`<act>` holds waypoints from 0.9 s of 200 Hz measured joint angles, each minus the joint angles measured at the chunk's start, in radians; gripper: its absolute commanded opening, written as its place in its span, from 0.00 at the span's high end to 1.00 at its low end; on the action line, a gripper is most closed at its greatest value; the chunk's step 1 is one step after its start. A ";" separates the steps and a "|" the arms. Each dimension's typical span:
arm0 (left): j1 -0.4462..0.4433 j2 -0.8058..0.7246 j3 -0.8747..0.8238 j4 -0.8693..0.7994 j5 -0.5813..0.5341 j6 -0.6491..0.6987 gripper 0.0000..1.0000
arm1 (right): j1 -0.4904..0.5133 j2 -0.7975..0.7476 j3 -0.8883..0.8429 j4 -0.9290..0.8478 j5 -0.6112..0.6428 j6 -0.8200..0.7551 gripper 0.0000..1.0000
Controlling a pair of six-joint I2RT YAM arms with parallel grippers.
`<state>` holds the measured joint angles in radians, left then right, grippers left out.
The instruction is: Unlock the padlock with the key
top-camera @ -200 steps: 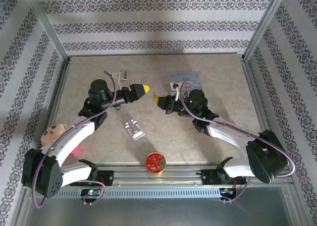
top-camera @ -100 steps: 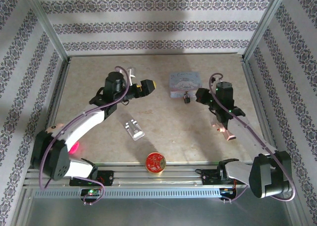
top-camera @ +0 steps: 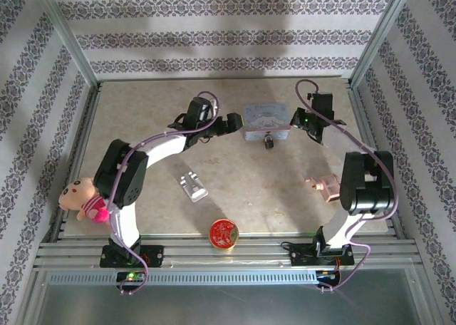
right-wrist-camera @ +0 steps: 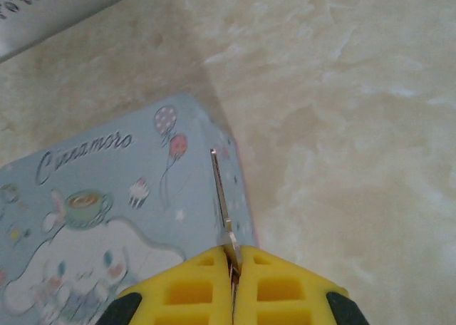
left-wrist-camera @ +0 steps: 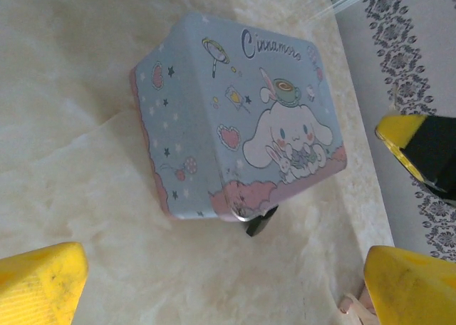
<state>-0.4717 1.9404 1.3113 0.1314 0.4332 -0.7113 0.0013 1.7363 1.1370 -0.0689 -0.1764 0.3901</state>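
The pastel cartoon-print tin box point(top-camera: 266, 118) lies at the back middle of the table. The tiny dark padlock point(top-camera: 268, 142) hangs at the box's near side; in the left wrist view the padlock point(left-wrist-camera: 261, 222) pokes out under the tin's point(left-wrist-camera: 235, 118) lower corner. My left gripper point(top-camera: 231, 122) stands open just left of the box, and its yellow fingers point(left-wrist-camera: 39, 282) are wide apart with nothing between them. My right gripper point(top-camera: 298, 118) is at the box's right side, shut on the key point(right-wrist-camera: 221, 186). The thin silver blade points over the tin's point(right-wrist-camera: 107, 211) edge.
A shiny silver block point(top-camera: 192, 186) lies in the middle of the table. A round red-and-gold tin point(top-camera: 223, 234) stands at the near edge. A plush toy point(top-camera: 78, 197) sits at the left edge and a small pink object point(top-camera: 324, 187) at the right. Metal frame posts border the table.
Both arms have swung to the back. The left gripper moved right up to the tin box. The right gripper carried the key from the table's middle to the box's right side.
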 measured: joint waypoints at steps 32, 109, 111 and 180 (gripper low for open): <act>0.000 0.108 0.085 0.004 0.023 -0.006 0.05 | -0.013 0.130 0.106 -0.006 -0.031 -0.020 1.00; -0.006 0.228 0.234 0.003 0.038 -0.011 0.18 | -0.019 0.253 0.235 -0.041 -0.148 -0.025 1.00; -0.006 0.230 0.236 0.003 0.038 -0.011 0.18 | -0.019 0.254 0.236 -0.041 -0.150 -0.023 1.00; -0.012 0.260 0.256 -0.008 0.042 -0.006 0.34 | 0.001 0.266 0.218 -0.005 -0.233 0.034 1.00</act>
<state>-0.4839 2.2005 1.5677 0.1234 0.4755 -0.7170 0.0025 2.0018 1.3552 -0.0742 -0.4099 0.4240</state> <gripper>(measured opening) 0.684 0.048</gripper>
